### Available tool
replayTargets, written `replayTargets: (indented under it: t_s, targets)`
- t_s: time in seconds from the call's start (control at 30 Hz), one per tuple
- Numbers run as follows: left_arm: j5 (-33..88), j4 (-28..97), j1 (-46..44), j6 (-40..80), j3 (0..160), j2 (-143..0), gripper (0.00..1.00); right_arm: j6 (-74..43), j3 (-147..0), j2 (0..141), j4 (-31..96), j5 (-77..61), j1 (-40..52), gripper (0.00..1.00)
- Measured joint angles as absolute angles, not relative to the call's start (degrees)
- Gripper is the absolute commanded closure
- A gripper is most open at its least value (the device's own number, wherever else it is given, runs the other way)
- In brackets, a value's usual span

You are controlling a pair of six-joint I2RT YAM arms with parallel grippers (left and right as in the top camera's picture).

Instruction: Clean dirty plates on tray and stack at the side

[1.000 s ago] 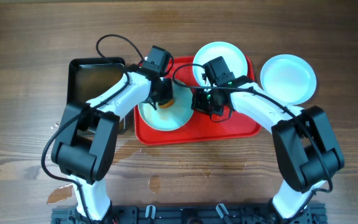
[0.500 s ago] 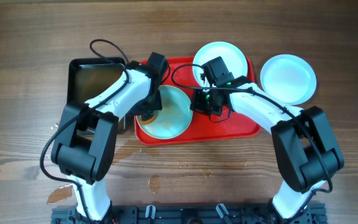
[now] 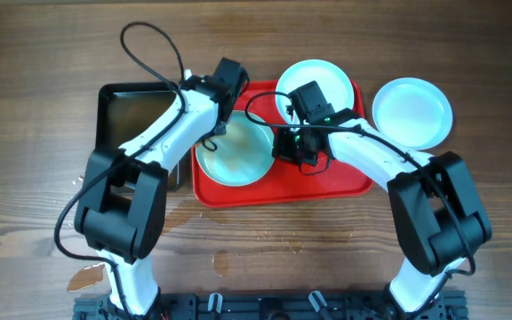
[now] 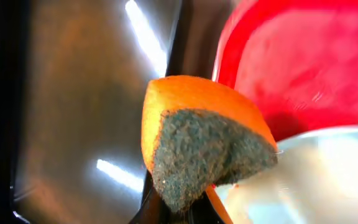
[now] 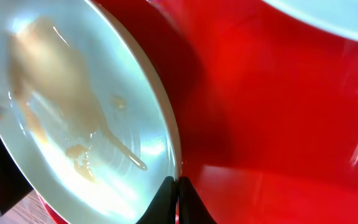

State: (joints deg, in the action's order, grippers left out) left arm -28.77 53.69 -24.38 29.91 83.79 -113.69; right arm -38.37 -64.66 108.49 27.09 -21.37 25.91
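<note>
Nearest me on the red tray point(image 3: 345, 182), the smeared plate point(image 3: 236, 158) lies flat, with my right gripper point(image 5: 176, 184) pinched on its right rim. Just beyond its far-left edge, my left gripper point(image 3: 219, 124) clamps the orange sponge point(image 4: 197, 140) over the tray's border. The plate lies nearer me and to the sponge's right, so I judge the left arm closest for scrubbing.

The sponge point(image 4: 204, 143) swallows the left claw point(image 4: 174, 210) — only dark stubs show below it, cut by the edge. The right claw point(image 5: 178, 186) shows just its tips — the plate point(image 5: 73, 106) ahead runs off-frame left.
</note>
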Motion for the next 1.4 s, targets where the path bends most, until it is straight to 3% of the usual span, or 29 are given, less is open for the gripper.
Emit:
replayTargets:
  t_s: [0.07,0.33,0.5,0.73,1.07,1.4]
  targets:
    - [-29.2,54.5,-24.4,30.8,87.2,-113.7,0.96,-38.4,-64.7,108.5,27.0,-21.3,25.9,0.96]
    - [-21.9,57.3,-24.4,31.9,89.6,-112.8,0.96,-38.6,-64.7,108.6,23.0,-20.3,25.8,0.68]
    - [-15.0,57.9,-24.4,32.1,89.6,-112.8,0.96,-39.3,-64.7,110.3,21.5,-20.3,25.8,0.70]
    - [-10.2,57.6,-21.6,32.1,89.6,-112.8,0.96,-41.3,-64.7,111.6,20.3,-20.6,25.7,0.96]
    - [-5.4,59.1,-14.6,32.0,89.6,-112.8,0.96,-39.7,-64.6,110.3,22.5,-20.0,26.6,0.96]
    - [-3.5,59.0,-8.0,32.0,89.6,-112.8,0.96,-30.4,-64.7,92.5,37.3,0.6,26.6,0.96]
